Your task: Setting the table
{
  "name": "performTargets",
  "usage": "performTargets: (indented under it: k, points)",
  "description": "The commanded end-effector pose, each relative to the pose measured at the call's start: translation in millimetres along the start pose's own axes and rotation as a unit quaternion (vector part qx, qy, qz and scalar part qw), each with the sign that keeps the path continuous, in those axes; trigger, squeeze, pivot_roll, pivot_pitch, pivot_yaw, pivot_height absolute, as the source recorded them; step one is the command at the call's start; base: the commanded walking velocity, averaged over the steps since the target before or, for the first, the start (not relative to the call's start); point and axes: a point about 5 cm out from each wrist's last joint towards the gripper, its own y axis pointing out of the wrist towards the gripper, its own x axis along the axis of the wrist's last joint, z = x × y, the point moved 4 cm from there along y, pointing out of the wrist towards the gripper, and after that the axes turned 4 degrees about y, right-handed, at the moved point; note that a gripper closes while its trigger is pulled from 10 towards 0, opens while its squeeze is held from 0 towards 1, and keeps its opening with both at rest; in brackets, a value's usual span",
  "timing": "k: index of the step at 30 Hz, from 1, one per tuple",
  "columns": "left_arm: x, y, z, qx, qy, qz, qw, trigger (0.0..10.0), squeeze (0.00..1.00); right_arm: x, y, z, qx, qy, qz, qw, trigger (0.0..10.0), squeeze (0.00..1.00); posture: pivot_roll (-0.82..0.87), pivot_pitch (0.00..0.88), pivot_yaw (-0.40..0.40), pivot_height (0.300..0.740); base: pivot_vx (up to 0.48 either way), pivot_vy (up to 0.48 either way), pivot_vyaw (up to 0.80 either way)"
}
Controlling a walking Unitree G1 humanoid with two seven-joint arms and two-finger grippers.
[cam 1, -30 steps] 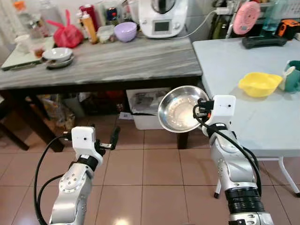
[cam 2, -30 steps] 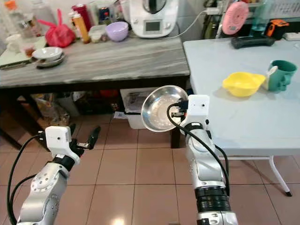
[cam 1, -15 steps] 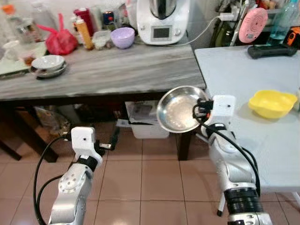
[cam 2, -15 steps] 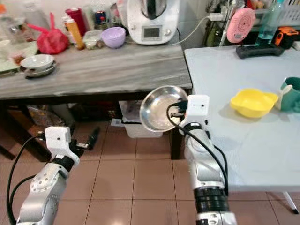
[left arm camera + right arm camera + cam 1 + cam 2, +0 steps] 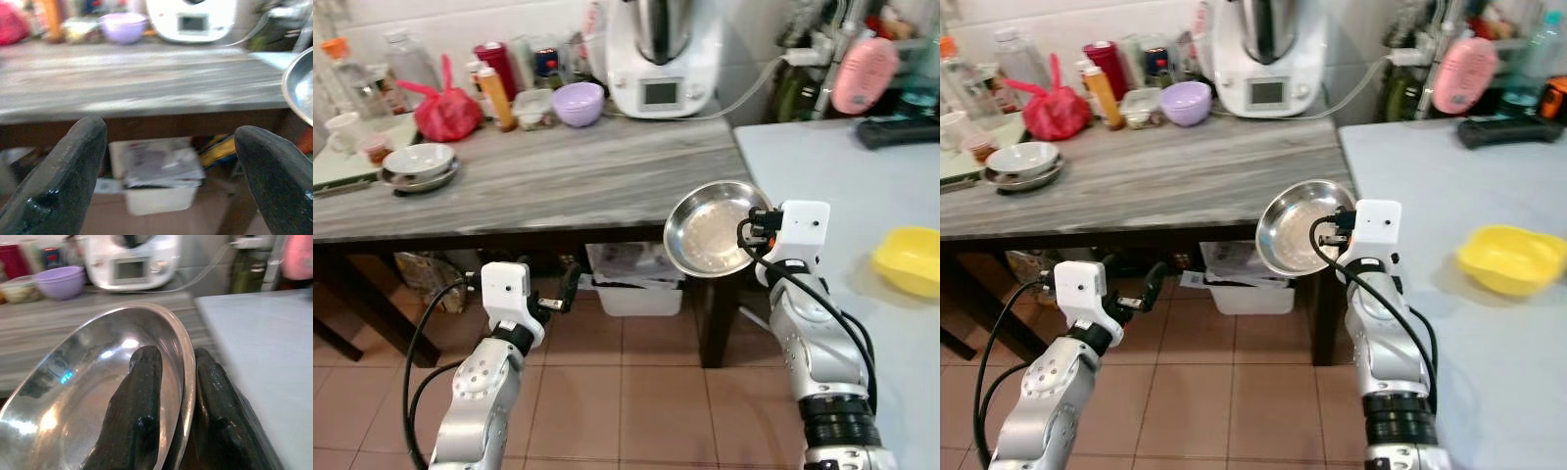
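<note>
The right end effector (image 5: 168,401) is clamped on the rim of a stainless steel bowl (image 5: 710,228), one black finger inside the bowl and one outside. The bowl is held up tilted, its hollow facing the camera, in the air above the tiled floor (image 5: 626,392), in front of the gap between the two benches and just off the near corner of the pale blue bench (image 5: 822,162).

The left end effector (image 5: 171,161) hangs low in front of the grey wood-grain bench (image 5: 558,171), its two fingers spread wide apart and empty.

Over the last second the whole scene has slid mainly downward and come nearer, with the things on the right shifting rightward: the yellow bowl (image 5: 908,259) now sits at the right edge of the head view, and a green cup that stood beside it has passed out of frame. The camera has moved forward; the things themselves have not moved. The steel bowl stays gripped as before.

This suggests the robot is repositioning mid-carry, and the bowl has not yet been set down at a place on either bench.
</note>
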Motion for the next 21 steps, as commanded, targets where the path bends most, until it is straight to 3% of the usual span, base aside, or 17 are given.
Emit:
performTargets:
  k: [1,21]
  points:
    - [3.2,1.0,2.4,0.001,0.004,-0.003,1.0,10.0,0.0,5.2,1.2,4.6,0.009,-0.002,-0.009,1.0,10.0,0.0,-0.11,0.036,0.082,0.74,0.285,0.386,0.0]
    - [1.8,1.3,0.5,-0.002,0.006,0.0,1.0,10.0,0.0,6.1,1.9,5.8,0.01,-0.004,-0.012,1.0,10.0,0.0,-0.1,0.033,0.081,0.74,0.286,0.385,0.0]
